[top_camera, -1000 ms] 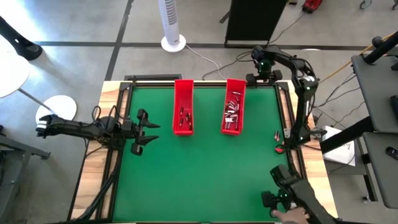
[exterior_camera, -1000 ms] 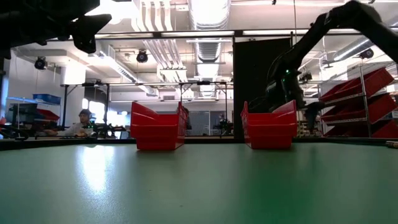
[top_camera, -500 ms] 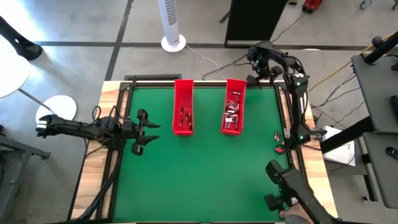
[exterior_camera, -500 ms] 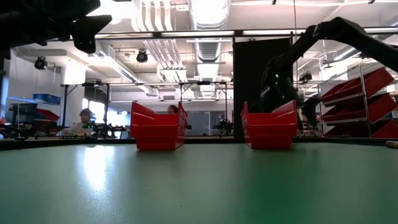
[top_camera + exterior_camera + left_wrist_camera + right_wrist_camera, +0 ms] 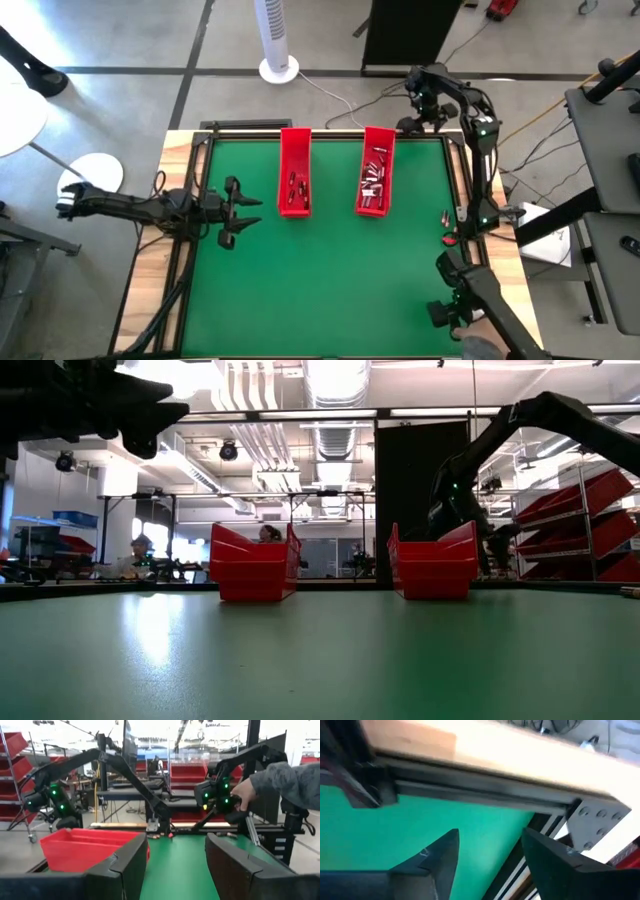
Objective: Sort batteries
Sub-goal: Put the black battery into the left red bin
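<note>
The green table (image 5: 330,260) fills the high view, framed by a dark rail and a wooden edge. Two red trays stand side by side toward twelve o'clock on it: the left tray (image 5: 295,172) at about eleven o'clock of the table's middle, the right tray (image 5: 375,172) at about one o'clock, with a strip of green between them. In the low view both trays stand upright, well apart.

The left arm (image 5: 140,207) reaches in from nine o'clock, and the left gripper (image 5: 243,209) hovers over the table's nine o'clock edge, well clear of the left tray. Its wrist view shows the two dark fingers (image 5: 125,865) spread with nothing between them.

The right arm (image 5: 478,150) runs along the three o'clock edge up to the far corner, where the right gripper (image 5: 418,82) sits at about one o'clock, beyond the right tray and over the table's frame. Its fingers (image 5: 437,857) stand apart and empty above the green surface and the dark rail.

The batteries (image 5: 374,180) lie in a loose silvery heap inside the right tray; a few darker ones (image 5: 295,188) lie in the left tray.
</note>
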### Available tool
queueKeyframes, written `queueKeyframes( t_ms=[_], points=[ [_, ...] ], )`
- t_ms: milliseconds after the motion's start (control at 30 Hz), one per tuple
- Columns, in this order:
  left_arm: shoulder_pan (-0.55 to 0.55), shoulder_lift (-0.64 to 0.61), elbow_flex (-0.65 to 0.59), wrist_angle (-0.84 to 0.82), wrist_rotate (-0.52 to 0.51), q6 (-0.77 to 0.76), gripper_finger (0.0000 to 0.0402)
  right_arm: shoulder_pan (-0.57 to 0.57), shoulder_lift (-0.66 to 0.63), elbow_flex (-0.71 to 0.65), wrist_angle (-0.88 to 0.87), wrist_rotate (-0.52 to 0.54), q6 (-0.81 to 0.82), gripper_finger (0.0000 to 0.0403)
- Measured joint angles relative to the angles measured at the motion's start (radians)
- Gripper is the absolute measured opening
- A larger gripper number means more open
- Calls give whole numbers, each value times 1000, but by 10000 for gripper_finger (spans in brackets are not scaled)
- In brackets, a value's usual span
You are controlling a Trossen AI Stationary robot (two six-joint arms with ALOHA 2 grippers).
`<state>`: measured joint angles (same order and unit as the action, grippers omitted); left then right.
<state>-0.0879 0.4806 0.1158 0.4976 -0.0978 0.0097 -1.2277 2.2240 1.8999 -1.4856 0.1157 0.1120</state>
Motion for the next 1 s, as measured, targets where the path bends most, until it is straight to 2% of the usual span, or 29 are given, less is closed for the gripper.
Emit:
queueKeyframes(
  t_ms=[233,367,467,533,633,700,867,1000],
  points=[
    [0,27,0,0,0,-26,180,-4,13,-9,-35,98,106,163],
    [1,36,6,-5,-57,-29,180,0,10,-28,-51,135,125,132],
    [6,34,37,-85,-87,-22,180,7,6,-47,-49,172,126,114],
    [15,24,73,-181,-160,-57,180,10,1,-55,-47,177,114,109],
    [39,17,120,-344,-326,-155,180,11,-24,-65,-39,167,106,110],
    [62,29,143,-399,-382,-209,180,13,-47,-71,-40,147,94,116],
    [158,80,255,-483,-387,-231,180,41,-148,-101,-16,113,36,140],
    [312,144,449,-808,-382,-357,180,100,-325,-201,64,128,-11,163]
  ],
)
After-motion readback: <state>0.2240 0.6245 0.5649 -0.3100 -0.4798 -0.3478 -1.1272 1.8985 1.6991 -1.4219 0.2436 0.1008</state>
